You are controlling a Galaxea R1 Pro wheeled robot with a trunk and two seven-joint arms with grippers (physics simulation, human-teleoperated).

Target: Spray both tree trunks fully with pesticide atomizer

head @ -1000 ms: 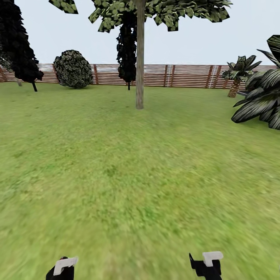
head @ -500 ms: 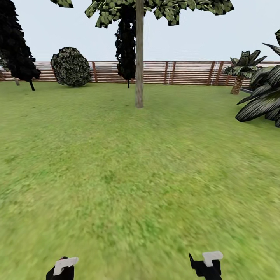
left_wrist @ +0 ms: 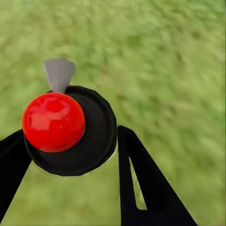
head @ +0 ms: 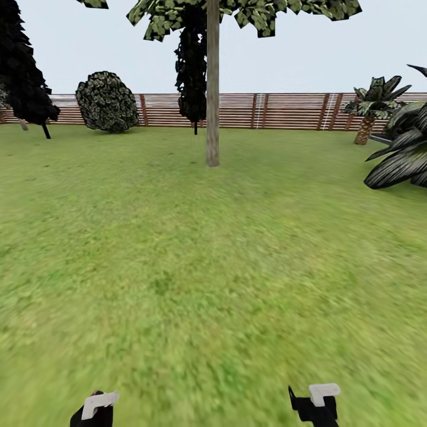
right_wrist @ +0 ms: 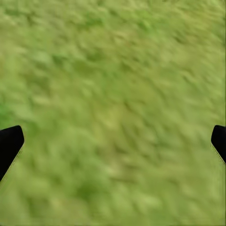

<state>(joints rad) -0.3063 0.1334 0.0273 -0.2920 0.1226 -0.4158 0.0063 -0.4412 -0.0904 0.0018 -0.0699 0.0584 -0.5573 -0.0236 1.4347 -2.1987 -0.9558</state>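
A tree with a thick straight trunk (head: pixel 212 95) and a light-green crown (head: pixel 279 13) stands ahead in the middle of the lawn (head: pixel 201 249). In the left wrist view the pesticide atomizer (left_wrist: pixel 54 121), with a red ball top, a black round body and a grey nozzle, sits between the black fingers of my left gripper (left_wrist: pixel 70 146), which is shut on it. My right gripper (right_wrist: pixel 115 139) is open over bare grass, with nothing between its fingertips. Both arms' ends peek in at the bottom edge of the head view. No spray cloud is visible.
A reddish-brown slat fence (head: pixel 284 110) closes the far side. A dark narrow tree (head: pixel 191 71) stands behind the trunk, another dark tree (head: pixel 24 71) at far left, a round bush (head: pixel 107 102) beside it. A short palm (head: pixel 372 107) and dark fronds (head: pixel 403 160) are at right.
The whole view has shifted a little, with the right-hand fronds sliding outward: the camera has moved toward the tree. Both arms hold the same pose.
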